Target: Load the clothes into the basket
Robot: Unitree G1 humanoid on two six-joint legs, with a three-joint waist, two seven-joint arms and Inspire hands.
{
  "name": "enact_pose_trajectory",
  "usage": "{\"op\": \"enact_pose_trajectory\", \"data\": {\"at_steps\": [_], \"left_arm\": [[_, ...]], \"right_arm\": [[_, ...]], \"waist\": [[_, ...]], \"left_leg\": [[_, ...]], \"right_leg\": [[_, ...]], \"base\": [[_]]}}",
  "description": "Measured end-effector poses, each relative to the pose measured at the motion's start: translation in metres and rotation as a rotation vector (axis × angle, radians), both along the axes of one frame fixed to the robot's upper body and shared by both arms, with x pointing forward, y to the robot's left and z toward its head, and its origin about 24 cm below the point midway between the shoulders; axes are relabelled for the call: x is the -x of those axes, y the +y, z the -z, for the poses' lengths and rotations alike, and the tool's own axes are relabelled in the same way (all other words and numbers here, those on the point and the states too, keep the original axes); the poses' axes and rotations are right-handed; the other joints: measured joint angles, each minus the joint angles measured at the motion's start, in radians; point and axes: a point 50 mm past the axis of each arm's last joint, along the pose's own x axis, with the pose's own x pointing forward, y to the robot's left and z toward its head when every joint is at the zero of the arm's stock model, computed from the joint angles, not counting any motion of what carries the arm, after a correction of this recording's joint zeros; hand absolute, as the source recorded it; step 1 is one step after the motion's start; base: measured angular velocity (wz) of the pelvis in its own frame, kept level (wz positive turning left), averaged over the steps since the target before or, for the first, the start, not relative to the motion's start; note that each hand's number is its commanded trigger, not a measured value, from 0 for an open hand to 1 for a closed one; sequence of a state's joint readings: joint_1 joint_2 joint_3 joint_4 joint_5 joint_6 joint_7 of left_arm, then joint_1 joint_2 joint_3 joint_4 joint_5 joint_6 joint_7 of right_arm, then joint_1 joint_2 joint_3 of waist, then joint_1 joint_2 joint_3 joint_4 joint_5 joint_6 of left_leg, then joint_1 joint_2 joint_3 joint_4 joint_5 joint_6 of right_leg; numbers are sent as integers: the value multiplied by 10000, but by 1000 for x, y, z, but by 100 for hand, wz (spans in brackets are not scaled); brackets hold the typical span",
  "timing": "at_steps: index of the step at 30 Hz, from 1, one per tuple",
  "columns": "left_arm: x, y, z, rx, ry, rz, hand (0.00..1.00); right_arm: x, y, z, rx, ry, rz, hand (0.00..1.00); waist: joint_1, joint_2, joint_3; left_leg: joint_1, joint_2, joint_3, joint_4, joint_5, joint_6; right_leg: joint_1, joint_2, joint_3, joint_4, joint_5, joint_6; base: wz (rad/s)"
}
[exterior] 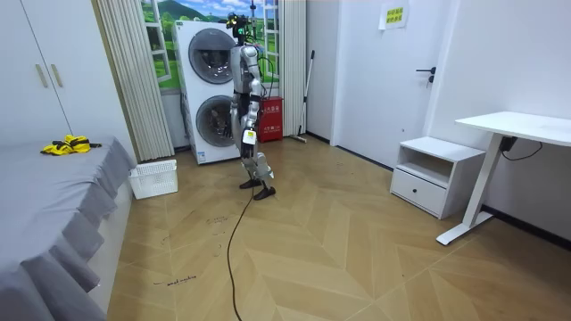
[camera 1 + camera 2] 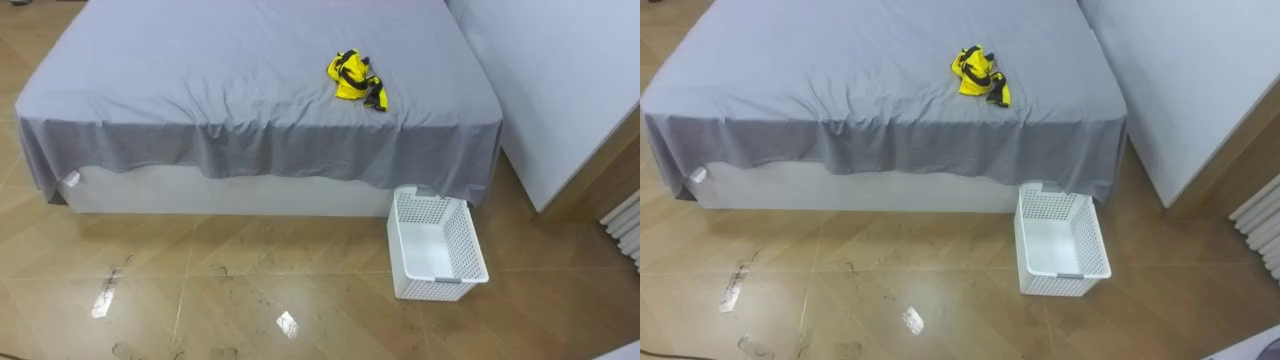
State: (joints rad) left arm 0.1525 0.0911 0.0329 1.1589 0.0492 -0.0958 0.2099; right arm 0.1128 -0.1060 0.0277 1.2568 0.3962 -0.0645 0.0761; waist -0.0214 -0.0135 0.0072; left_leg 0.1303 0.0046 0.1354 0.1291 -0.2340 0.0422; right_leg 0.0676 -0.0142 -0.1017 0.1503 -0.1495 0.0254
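1. Yellow-and-black clothes [image 2: 355, 80] are seen bunched on the grey-sheeted bed [image 2: 200, 80], near its right front edge.
2. A white perforated basket [image 2: 468, 245] is set on the wood floor [image 2: 250, 290], just beside the bed's right front corner and below the clothes.
3. The robot is stood by stacked washing machines [image 1: 212, 94], well apart from bed and basket.
4. The left hand [image 1: 249, 135] is hung at its side; its state cannot be told.

No text is legible; the yellow wall sign [image 1: 393, 15] is too small.
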Motion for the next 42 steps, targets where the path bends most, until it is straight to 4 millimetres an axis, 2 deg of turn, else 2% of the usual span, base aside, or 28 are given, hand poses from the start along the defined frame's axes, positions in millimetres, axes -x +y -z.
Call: {"op": "enact_pose_trajectory", "data": {"at_steps": [7,17,19,21,22,23,24,25,26,27,28,29,30,31,32,33,34,35,36,37,38,39,40,41,42], "left_arm": [[4,1,0,-24,81,-42,0],[7,2,1,397,90,-508,0],[7,4,1,549,44,-794,0],[13,9,0,777,47,-1526,0],[14,10,0,844,14,-1752,0],[13,12,0,943,-118,-2170,0],[10,14,-1,1045,-342,-2483,0],[11,14,-2,1142,-508,-2842,0],[10,14,-2,1205,-631,-2994,0],[7,12,-2,1393,-920,-3331,0],[6,11,-2,1489,-1022,-3497,0],[2,7,-2,1641,-1224,-3612,0],[-1,5,-2,1756,-1438,-3702,0],[-2,4,-2,1782,-1491,-3735,0],[1,5,-2,1763,-1435,-3777,0],[8,4,-1,1746,-1279,-3851,0],[11,4,-1,1757,-1218,-3883,0],[13,3,-1,1781,-1184,-3894,0],[11,5,-1,1801,-1267,-3820,0],[5,5,-3,1858,-1504,-3712,0],[2,4,-3,1888,-1603,-3629,0],[-3,4,-3,1913,-1673,-3513,0],[-1,4,-3,1886,-1626,-3486,0],[1,3,-2,1881,-1497,-3366,0],[-1,2,-2,1886,-1497,-3212,0]], "right_arm": [[1,0,0,-5,-1,31,0],[2,1,0,-320,-34,79,0],[0,2,0,-424,-15,45,0],[-1,3,1,-578,26,44,0],[-1,3,1,-617,17,38,0],[-1,5,1,-711,13,134,0],[0,4,1,-704,9,201,0],[2,2,1,-654,9,326,0],[0,0,0,-631,-32,383,0],[2,-3,0,-532,18,490,0],[2,-5,0,-458,24,503,0],[3,-8,-1,-308,80,513,0],[3,-9,-1,-254,119,522,0],[3,-10,-1,-249,155,527,0],[5,-10,-1,-247,241,507,0],[7,-11,-1,-233,338,415,0],[9,-11,-1,-233,376,390,0],[10,-10,-1,-273,430,431,0],[9,-10,-1,-278,417,431,0],[7,-13,-2,-207,323,477,0],[8,-14,-2,-170,287,579,0],[7,-14,-2,-139,214,703,0],[4,-12,-2,-154,128,674,0],[0,-9,-3,-162,-145,597,0],[-8,-7,-4,-160,-543,591,0]], "waist": [[0,-11,-41],[9,-6,-35],[38,-15,-45],[108,-6,-51],[112,-21,-46],[71,-132,-47],[48,-134,-65],[14,-24,-64],[16,-30,-12],[23,-19,-7],[21,-25,-13],[35,-46,-9],[57,-101,-40],[71,-87,-36],[185,-82,-40],[258,-94,-38],[255,-101,-46],[198,-185,-76],[188,-377,-98],[237,-538,-66],[188,-495,-141],[284,-523,-92],[384,-560,-76],[528,-598,-59],[568,-621,-30]], "left_leg": [[18,5,-10,14,0,0],[-37,92,-26,53,-25,-18],[-217,187,44,436,-240,-68],[-675,446,180,1592,-854,-237],[-840,519,197,2042,-1004,-318],[-1283,645,207,3115,-1080,-431],[-1860,862,242,4469,-1077,-431],[-2571,1146,189,5943,-934,-426],[-2961,1247,111,6647,-752,-380],[-3463,1116,-77,7090,-769,-183],[-3718,930,-28,6847,-806,-132],[-4264,496,26,5872,-751,-177],[-4767,80,20,4386,-442,-363],[-4962,-56,20,3513,-147,-487],[-5224,-147,30,2359,818,-448],[-5285,-164,35,1708,1563,-421],[-5294,-182,91,1580,1930,-389],[-5369,-306,450,1606,2446,-1],[-5690,-493,903,1977,2418,277],[-6200,-732,1088,2356,2201,436],[-6291,-809,1285,2709,1861,887],[-6370,-977,1288,3397,1201,1046],[-6218,-1040,1301,3609,867,1069],[-5651,-1109,1386,3753,368,1141],[-4930,-1222,1374,3555,108,1168]], "right_leg": [[20,-9,12,0,0,0],[-23,12,-16,9,-4,-5],[-181,75,-19,222,-136,-143],[-338,243,-278,658,-509,-281],[-378,270,-362,805,-633,-300],[-512,279,-401,1039,-828,-401],[-464,346,-427,1124,-1085,-582],[-385,401,-432,1182,-1212,-690],[-277,453,-392,1242,-1282,-730],[-168,375,-353,1355,-1440,-767],[-161,279,-356,1418,-1527,-763],[-156,24,-354,1469,-1682,-672],[-164,-156,-334,1457,-1810,-580],[-134,-230,-323,1448,-1912,-503],[3,-393,-263,1417,-2081,-417],[243,-543,-115,1277,-2197,-364],[429,-616,-34,1177,-2279,-302],[608,-839,61,985,-2435,-130],[695,-1165,65,862,-2506,114],[703,-1472,589,885,-2735,130],[676,-1608,760,1017,-2888,140],[482,-1791,707,1771,-2952,310],[379,-1830,674,2255,-2852,489],[249,-1974,589,3522,-2336,700],[-4,-2084,495,4802,-1285,716]], "base": [[0],[0],[-10],[-18],[-5],[8],[19],[19],[14],[7],[0],[0],[-8],[-31],[-50],[-52],[-29],[8],[31],[42],[39],[17],[-4],[-22],[-16]]}}
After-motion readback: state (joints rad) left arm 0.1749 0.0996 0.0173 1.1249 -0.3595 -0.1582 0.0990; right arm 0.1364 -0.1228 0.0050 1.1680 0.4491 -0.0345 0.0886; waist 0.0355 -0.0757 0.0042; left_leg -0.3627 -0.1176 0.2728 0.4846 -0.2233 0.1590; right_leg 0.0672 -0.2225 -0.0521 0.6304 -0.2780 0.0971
